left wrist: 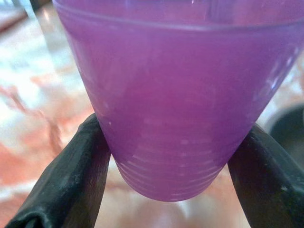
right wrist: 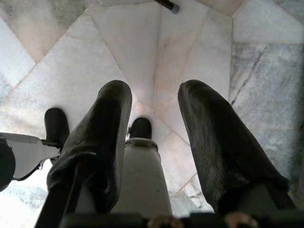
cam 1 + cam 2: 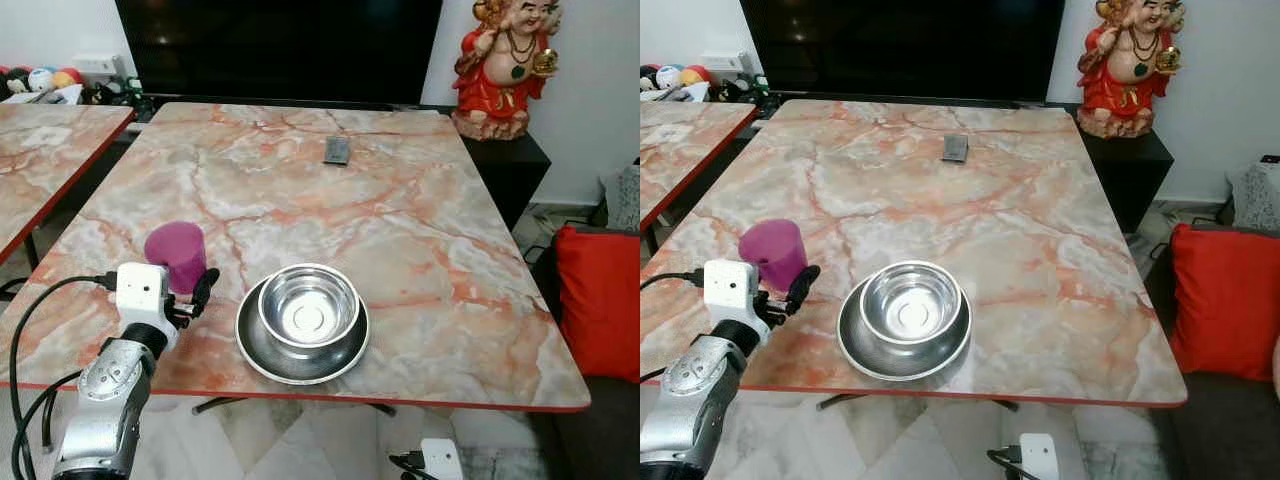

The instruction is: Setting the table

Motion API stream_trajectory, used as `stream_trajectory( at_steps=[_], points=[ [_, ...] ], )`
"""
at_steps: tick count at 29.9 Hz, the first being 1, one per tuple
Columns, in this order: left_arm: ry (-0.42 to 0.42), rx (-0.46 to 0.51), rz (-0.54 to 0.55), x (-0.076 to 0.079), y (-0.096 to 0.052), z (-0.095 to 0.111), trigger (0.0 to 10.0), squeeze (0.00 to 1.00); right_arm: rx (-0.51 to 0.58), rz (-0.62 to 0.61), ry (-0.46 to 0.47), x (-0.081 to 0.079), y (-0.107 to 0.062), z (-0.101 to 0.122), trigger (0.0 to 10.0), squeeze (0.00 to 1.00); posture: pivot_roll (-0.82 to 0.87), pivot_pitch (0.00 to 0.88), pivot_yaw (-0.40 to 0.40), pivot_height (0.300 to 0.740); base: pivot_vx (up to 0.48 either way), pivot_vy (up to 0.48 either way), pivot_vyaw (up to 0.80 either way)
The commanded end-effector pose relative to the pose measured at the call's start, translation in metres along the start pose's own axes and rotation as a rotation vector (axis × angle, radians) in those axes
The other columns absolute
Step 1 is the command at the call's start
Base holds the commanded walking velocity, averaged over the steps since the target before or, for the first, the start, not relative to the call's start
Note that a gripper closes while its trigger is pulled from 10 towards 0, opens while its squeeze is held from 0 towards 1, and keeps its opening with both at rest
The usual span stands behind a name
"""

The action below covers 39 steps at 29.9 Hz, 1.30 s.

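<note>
Left gripper (image 3: 190, 290) clamped on purple cup (image 3: 176, 255) at marble table (image 3: 420, 230) near edge, steel bowl (image 3: 308, 305) on plate (image 3: 262, 352) beside it, remote (image 3: 337, 150) far back, right gripper (image 2: 154, 137) fingers parted over floor tiles (image 2: 61, 71).

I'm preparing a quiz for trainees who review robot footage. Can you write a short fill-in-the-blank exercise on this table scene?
1. The left gripper has a finger on each side of a ____ cup.
2. The metal bowl sits on a round ____.
3. The table top has a marble pattern and a ____ edge.
4. The right gripper hangs over the tiled ____.

Missing words: purple; plate; red; floor
</note>
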<state>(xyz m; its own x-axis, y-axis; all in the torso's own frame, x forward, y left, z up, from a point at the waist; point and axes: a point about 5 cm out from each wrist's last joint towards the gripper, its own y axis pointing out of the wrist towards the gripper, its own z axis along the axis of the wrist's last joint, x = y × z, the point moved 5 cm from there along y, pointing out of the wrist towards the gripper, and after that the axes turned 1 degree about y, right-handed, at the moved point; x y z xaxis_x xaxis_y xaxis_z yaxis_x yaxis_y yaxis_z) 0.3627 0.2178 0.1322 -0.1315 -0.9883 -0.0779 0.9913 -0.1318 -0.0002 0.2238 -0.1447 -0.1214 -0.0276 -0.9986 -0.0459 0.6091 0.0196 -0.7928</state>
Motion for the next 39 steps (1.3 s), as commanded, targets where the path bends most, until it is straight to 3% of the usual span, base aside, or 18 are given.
stream_trajectory(
  at_steps=[1, 10, 21, 39],
  points=[
    [-0.012, -0.025, -0.023, 0.005, 0.004, -0.005, 10.0, 0.0, -0.016, -0.004, 0.004, 0.001, -0.001, -0.005, 10.0, 0.0, 0.04, 0.097, -0.017, 0.74, 0.0, 0.0, 0.0],
    [0.009, -0.058, -0.045, 0.015, 0.004, -0.018, 10.0, 0.0, -0.016, -0.005, 0.003, 0.0, -0.001, -0.006, 10.0, 0.0, 0.04, 0.105, -0.015, 0.74, 0.0, 0.0, 0.0],
    [0.114, -0.09, -0.063, 0.016, 0.001, -0.029, 10.0, 0.0, -0.017, -0.004, 0.008, -0.001, -0.001, -0.006, 10.0, 0.0, 0.04, 0.114, -0.008, 0.74, 0.0, 0.0, 0.0],
    [0.12, -0.127, -0.052, 0.018, -0.001, -0.043, 10.0, 0.0, -0.018, -0.006, 0.005, 0.0, -0.001, -0.006, 10.0, 0.0, 0.04, 0.119, -0.017, 0.74, 0.0, 0.0, 0.0]
  ],
)
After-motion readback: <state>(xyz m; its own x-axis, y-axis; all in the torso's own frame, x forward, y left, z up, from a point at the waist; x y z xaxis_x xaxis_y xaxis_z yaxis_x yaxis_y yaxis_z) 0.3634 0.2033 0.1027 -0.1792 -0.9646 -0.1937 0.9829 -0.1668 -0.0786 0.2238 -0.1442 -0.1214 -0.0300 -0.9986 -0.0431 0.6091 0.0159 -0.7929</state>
